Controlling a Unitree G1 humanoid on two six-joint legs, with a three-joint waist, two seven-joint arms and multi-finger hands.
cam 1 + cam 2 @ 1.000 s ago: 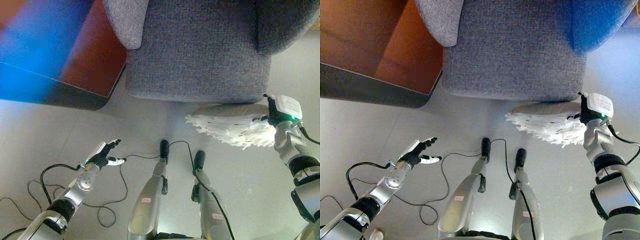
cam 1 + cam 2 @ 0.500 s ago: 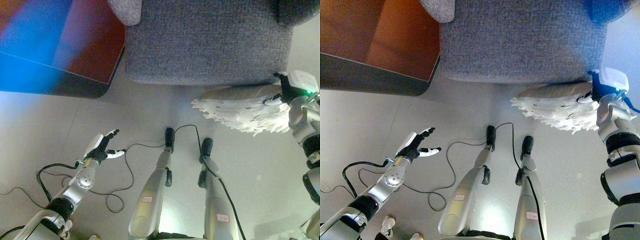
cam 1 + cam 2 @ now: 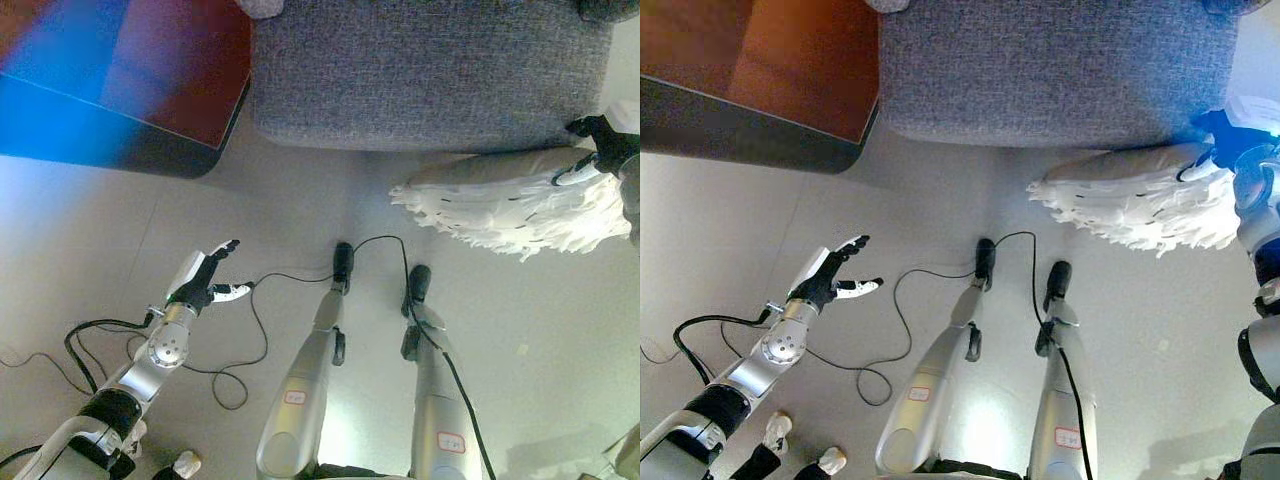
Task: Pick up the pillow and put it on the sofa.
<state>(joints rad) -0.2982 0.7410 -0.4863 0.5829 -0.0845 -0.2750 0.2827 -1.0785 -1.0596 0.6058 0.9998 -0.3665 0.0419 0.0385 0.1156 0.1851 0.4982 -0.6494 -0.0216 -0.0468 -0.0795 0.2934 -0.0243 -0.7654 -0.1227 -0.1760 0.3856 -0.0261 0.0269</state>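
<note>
Reaching for the fluffy white pillow (image 3: 505, 205) with the right hand (image 3: 603, 140), far out at the right edge of the view. Dark fingers spread open at the pillow's right end, not yet closed round it. Not held yet, stretching long and flat toward the left, shaggy side down. Down low, just in front of the grey sofa (image 3: 420, 70), close to its front wall and not yet up on the seat. Hard to tell whether fully off the floor (image 3: 250, 200) or touching it. Probably to be grabbed at the end nearest that arm, for the easiest reach.

Left hand (image 3: 205, 283) out over the bare floor at the lower left, well apart from the pillow. Open, with fingers spread and holding nothing. Likely kept out wide for balance and to stay out of the way.

Flat red-brown thing with a dark edge (image 3: 190, 100) at the upper left, beside the sofa, maybe a low table. Not part of the job.

Still near the start, by the look of it: not yet on the seat. Next, probably a grip and a lift up over the front edge and then a drop on the seat. Needs a firm grip, being soft and floppy and easy to lose from a one-end hold. Might also catch on the sofa front on the way up.
</note>
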